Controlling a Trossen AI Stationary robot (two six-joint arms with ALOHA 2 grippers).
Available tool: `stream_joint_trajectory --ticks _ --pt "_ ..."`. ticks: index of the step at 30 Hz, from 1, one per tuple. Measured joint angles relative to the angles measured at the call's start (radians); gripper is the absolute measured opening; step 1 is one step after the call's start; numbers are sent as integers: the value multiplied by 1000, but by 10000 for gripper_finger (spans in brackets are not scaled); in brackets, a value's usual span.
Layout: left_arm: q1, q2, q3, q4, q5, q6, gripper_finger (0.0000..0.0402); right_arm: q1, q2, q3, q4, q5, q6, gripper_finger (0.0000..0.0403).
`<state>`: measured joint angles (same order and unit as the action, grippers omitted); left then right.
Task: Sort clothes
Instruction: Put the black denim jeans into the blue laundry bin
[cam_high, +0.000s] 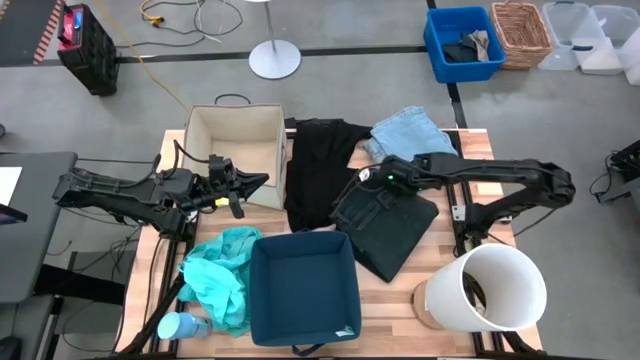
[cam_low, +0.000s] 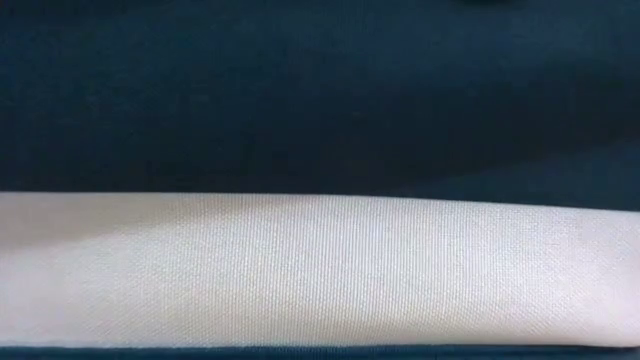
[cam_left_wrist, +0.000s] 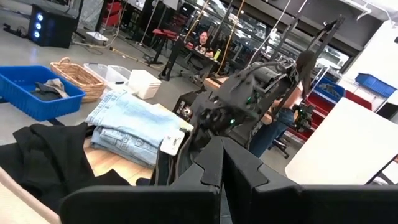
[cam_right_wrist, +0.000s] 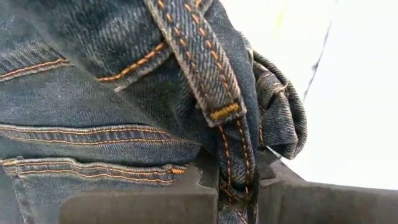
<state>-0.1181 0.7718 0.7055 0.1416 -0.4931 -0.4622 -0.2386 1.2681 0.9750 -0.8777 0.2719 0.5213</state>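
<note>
Right wrist view: right tool pinches dark denim.

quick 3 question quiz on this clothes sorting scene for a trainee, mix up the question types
1. True or false: the right end effector is shut on the dark charcoal denim garment.
2. Which garment lies beside the navy bin, on its left in the high view? A) light blue denim garment B) teal garment C) black garment
3. Fill in: the left end effector hovers over the ____ bin.

Key: 1 true; 2 B; 3 beige.
</note>
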Motion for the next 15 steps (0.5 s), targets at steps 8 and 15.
stream_joint_trajectory --ticks 8,15 --pt "0 0 0 -4 0 -2 0 1 -98 75 -1 32 -35 30" --pt "0 0 0 -3 0 -2 0 -13 -144 156 -2 72 -73 30"
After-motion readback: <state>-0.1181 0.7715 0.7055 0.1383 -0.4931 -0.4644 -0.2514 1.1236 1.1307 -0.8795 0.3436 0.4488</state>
